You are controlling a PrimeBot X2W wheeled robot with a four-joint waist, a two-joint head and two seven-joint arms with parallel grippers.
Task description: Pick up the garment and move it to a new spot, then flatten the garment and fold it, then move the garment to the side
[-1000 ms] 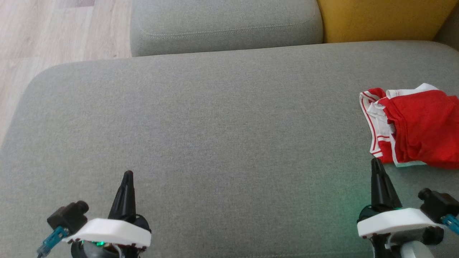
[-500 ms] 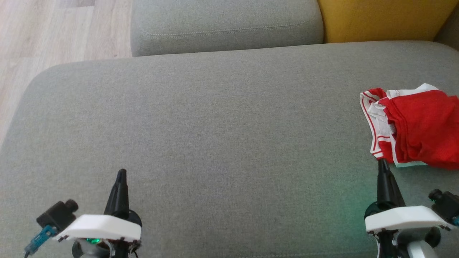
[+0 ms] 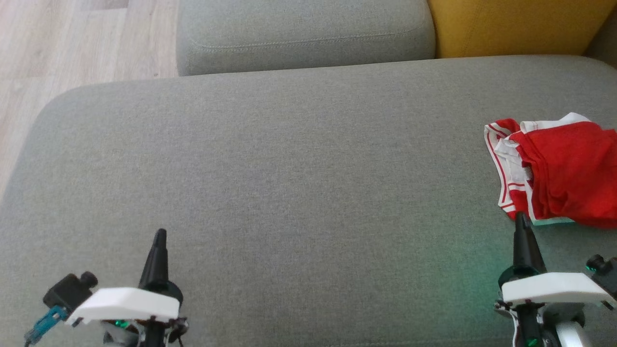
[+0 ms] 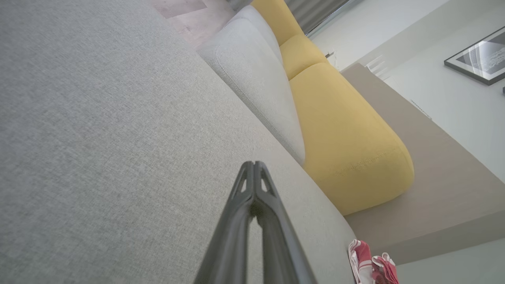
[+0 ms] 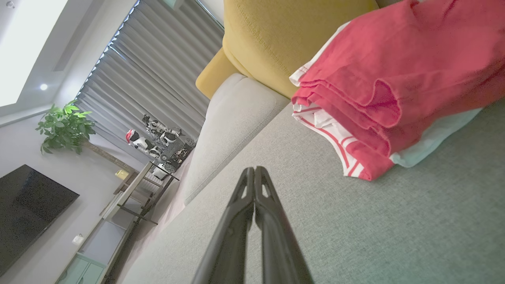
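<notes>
The garment (image 3: pixel 564 173) is red with white striped trim, folded into a loose stack at the right edge of the grey sofa seat (image 3: pixel 289 168). It also appears in the right wrist view (image 5: pixel 394 86) and, small, in the left wrist view (image 4: pixel 371 264). My right gripper (image 3: pixel 520 218) is shut and empty, its tip just short of the garment's near corner. My left gripper (image 3: pixel 160 233) is shut and empty over bare seat at the lower left. Both pairs of fingers (image 4: pixel 254 165) (image 5: pixel 252 170) are pressed together.
A grey back cushion (image 3: pixel 303 33) and a yellow cushion (image 3: pixel 516 24) stand behind the seat. Wooden floor (image 3: pixel 58 48) lies to the left beyond the seat's rounded corner. The right wrist view shows a television (image 5: pixel 23 213), a plant (image 5: pixel 65 128) and curtains (image 5: pixel 158 75).
The left gripper has edged left in the head view, the right one drifting right. The garment has not moved.
</notes>
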